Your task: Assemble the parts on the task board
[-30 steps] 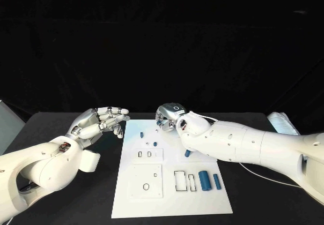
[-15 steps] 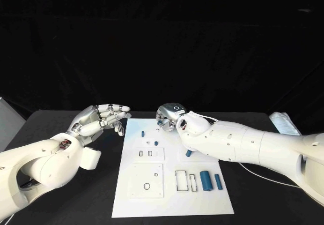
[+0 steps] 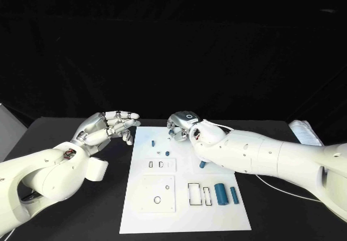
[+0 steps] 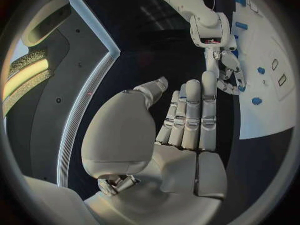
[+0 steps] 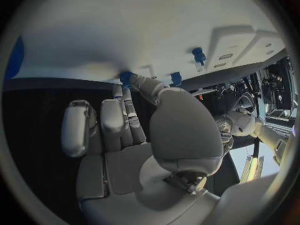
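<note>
- The left hand (image 3: 107,129) is holding still by the far-left corner of the task board (image 3: 184,221), just where it was a second ago, hanging over the black bench (image 3: 87,221). Its fingers (image 4: 190,110) are lying side by side, gently curved and grasping nothing, with the palm hovering above the bench just beside the board's edge.
- The right hand (image 3: 184,126) is barely shifting over that second; it is staying bent down at the board's far edge. In the right wrist view a fingertip is touching a small blue part (image 5: 127,77) standing on the white surface, but whether it is pinching it or only pressing on it I cannot tell.
- I judge this to mean that the right hand is working a peg at the far end while the left is waiting beside the board; no part looks newly seated.
- Elsewhere on the board, two blue cylinders (image 3: 219,193) are lying loose near the rectangular slots (image 3: 194,194) on the right side, and small blue pegs (image 3: 167,153) are sitting near the far end. A blue piece (image 3: 202,163) is peeking out beside the right forearm.
- The right forearm is stretching across the board's right side, shadowing that piece and crowding the way to the cylinders.
- A pale object (image 3: 304,131) is resting at the bench's far-right corner, well apart from the work.
</note>
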Controlling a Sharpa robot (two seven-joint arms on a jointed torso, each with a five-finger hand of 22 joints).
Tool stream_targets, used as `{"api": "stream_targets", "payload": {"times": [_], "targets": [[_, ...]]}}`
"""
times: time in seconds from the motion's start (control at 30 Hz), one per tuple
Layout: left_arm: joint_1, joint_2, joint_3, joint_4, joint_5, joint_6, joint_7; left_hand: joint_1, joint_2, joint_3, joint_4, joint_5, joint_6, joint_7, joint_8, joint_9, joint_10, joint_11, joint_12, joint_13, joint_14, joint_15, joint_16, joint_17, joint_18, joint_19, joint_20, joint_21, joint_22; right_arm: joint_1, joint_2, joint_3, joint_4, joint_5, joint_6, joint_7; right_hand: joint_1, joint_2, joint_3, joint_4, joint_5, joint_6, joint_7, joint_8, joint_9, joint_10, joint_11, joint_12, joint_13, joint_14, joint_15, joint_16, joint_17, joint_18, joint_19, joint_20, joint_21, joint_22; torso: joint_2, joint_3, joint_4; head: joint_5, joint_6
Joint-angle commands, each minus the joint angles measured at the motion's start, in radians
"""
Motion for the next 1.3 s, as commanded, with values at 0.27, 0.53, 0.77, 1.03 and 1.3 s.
{"api": "stream_targets", "payload": {"times": [0.27, 0.53, 0.77, 1.03, 1.3], "targets": [[0.002, -0.003, 0.0, -0.004, 0.0, 0.016, 0.004, -0.006, 0.0, -0.008, 0.001, 0.0, -0.011, 0.0, 0.004, 0.002, -0.008, 0.003, 0.005, 0.002, -0.008, 0.0, 0.004, 0.002, 0.014, -0.008, -0.001, 0.004, 0.002, 0.002, -0.041, 0.0, 0.039, 0.004, -0.054, 0.008, 0.207, 0.035, -0.437, 0.21, -0.026, -0.037, -0.015, -0.052, 0.002, -0.09, 0.016, 0.003, 0.014, -0.01, 0.013, -0.025, -0.067, 0.025, -0.01, 0.008, -0.065, -0.059, -0.001, 0.0024, -0.0044, 0.002, 0.008], [0.001, -0.003, 0.0, -0.017, 0.0, 0.017, 0.005, -0.005, 0.001, -0.007, 0.0, 0.0, -0.011, 0.0, 0.005, 0.003, -0.009, 0.003, 0.006, 0.002, -0.009, 0.0, 0.004, 0.002, 0.014, -0.008, -0.001, 0.005, 0.002, 0.017, -0.141, 0.011, 0.152, 0.068, -0.072, 0.032, 0.295, 0.031, -0.455, 0.32, -0.011, -0.033, -0.015, -0.056, 0.013, -0.058, 0.007, 0.016, 0.028, -0.015, 0.007, -0.033, -0.089, 0.028, -0.012, 0.004, -0.085, -0.073, -0.008, 0.0073, -0.0138, 0.007, 0.018], [0.001, 0.005, 0.0, -0.036, 0.0, 0.022, 0.005, -0.004, 0.002, -0.007, -0.001, 0.0, -0.011, -0.001, 0.006, 0.004, -0.01, 0.002, 0.007, 0.003, -0.009, 0.0, 0.004, 0.002, 0.015, -0.009, -0.001, 0.006, 0.002, 0.033, -0.259, 0.025, 0.254, 0.229, -0.055, 0.086, 0.306, 0.043, -0.39, 0.321, 0.064, -0.015, 0.008, -0.057, 0.019, 0.14, -0.023, 0.082, 0.074, 0.011, -0.019, 0.032, -0.004, 0.009, 0.028, -0.021, -0.015, 0.02, -0.019, 0.0128, -0.0264, 0.007, 0.019], [0.0, 0.014, -0.001, -0.05, 0.0, 0.03, 0.005, -0.004, 0.002, -0.007, -0.001, 0.0, -0.011, -0.001, 0.006, 0.004, -0.01, 0.002, 0.007, 0.003, -0.009, 0.0, 0.004, 0.002, 0.015, -0.009, -0.001, 0.006, 0.002, 0.049, -0.345, 0.029, 0.254, 0.364, 0.057, 0.095, 0.241, -0.002, -0.37, 0.319, 0.169, -0.04, 0.005, -0.066, 0.035, 0.215, -0.043, 0.705, 0.677, 0.039, -0.036, 0.143, 0.15, -0.014, 0.067, -0.035, 0.074, 0.14, -0.026, 0.0174, -0.0335, 0.002, 0.016], [-0.001, 0.019, -0.001, -0.056, 0.0, 0.042, 0.007, -0.003, 0.002, -0.007, -0.001, 0.0, -0.011, -0.001, 0.007, 0.005, -0.011, 0.002, 0.009, 0.004, -0.01, 0.0, 0.004, 0.001, 0.015, -0.01, -0.001, 0.006, 0.003, 0.052, -0.363, 0.03, 0.218, 0.366, 0.146, 0.04, 0.203, 0.017, -0.412, 0.321, 0.142, -0.068, 0.022, -0.038, 0.056, 0.341, -0.019, 1.323, 1.266, 0.1, -0.009, 0.348, 0.519, -0.029, 0.095, -0.012, 0.127, 0.215, -0.025, 0.0194, -0.0314, 0.007, 0.015]]}}
